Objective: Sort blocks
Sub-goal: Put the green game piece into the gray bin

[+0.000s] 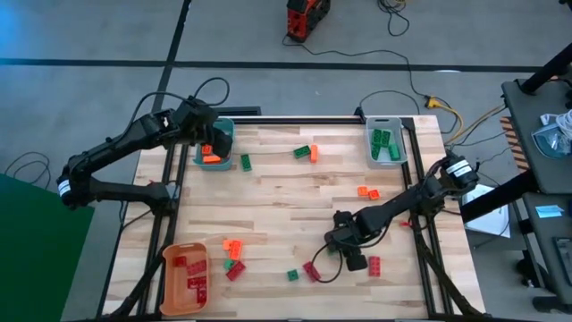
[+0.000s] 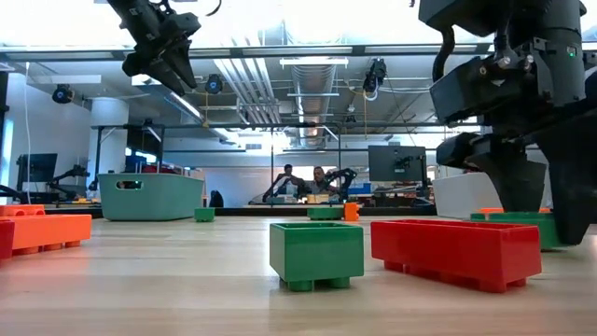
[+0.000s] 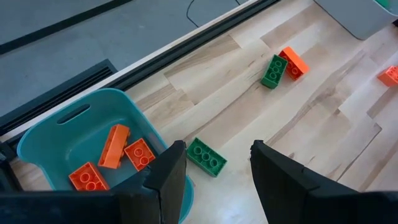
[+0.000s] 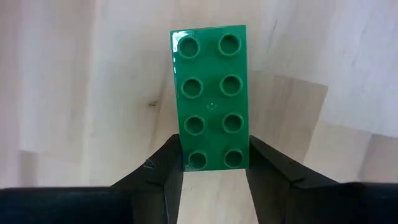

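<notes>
near the table's front right, the right gripper (image 4: 214,163) is closing its fingers on a green eight-stud plastic brick (image 4: 210,96), needing a square, centred grip before lifting, while the left gripper (image 3: 214,177) is hovering open and empty over the teal plastic bin (image 3: 74,134).

Lighting bright in all 4 views. Low view: ceiling strip lights (image 2: 308,70) at upper centre blow out to white; arms silhouetted dark against them; nearest green block (image 2: 316,254) and red block (image 2: 455,250) crisp, background softer. High view: surface (image 1: 286,192) evenly lit, shadows faint, blue flare at upper left corner. Right wrist view: soft glare on green brick (image 4: 209,96).
</notes>
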### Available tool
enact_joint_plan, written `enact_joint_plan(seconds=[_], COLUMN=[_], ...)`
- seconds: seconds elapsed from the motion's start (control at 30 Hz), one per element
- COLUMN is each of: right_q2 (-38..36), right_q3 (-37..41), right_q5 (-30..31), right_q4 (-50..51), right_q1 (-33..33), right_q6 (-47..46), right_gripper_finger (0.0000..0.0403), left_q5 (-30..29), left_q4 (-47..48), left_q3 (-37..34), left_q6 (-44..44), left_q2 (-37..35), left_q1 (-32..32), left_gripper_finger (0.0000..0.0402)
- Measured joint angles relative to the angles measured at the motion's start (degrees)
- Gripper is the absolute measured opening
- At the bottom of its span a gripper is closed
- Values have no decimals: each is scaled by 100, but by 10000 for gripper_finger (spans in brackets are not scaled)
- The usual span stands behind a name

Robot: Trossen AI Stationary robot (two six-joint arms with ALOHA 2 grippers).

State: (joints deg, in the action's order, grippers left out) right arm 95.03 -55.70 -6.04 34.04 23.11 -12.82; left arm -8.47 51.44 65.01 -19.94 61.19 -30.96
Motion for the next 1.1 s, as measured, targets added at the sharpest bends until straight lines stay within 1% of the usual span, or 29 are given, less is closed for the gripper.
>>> enact_joint_plan(seconds=[0.13,0.23,0.33,0.4,0.5,0.6,0.8,1.0,1.1], right_q2=[-364,-737,-1196,-1480,-1863,-2169,-2448,-2459,-2459], right_q3=[-114,-137,-233,-282,-352,-425,-566,-719,-731], right_q5=[37,302,599,755,915,909,920,1072,1141], right_q4=[358,733,1113,1418,1714,1968,2044,2072,2193], right_q1=[-38,-88,-260,-510,-1041,-1739,-3189,-4331,-4809], right_q6=[84,72,-238,-667,-1489,-2316,-3508,-4335,-4497], right_gripper_finger=[132,132,132,132,132,132,132,132,132], left_q5=[-2,-2,-2,-2,-2,-4,-4,-4,-4], left_q4=[-6,-54,-104,-126,-194,-274,-403,-409,-409], left_q3=[0,0,0,0,0,0,0,0,0], left_q6=[0,0,0,-2,-2,-2,-2,-2,-2], left_q2=[0,0,0,0,0,0,0,0,0], left_q1=[1,0,0,2,2,2,2,2,1], left_gripper_finger=[157,157,157,157,157,157,157,157,157])
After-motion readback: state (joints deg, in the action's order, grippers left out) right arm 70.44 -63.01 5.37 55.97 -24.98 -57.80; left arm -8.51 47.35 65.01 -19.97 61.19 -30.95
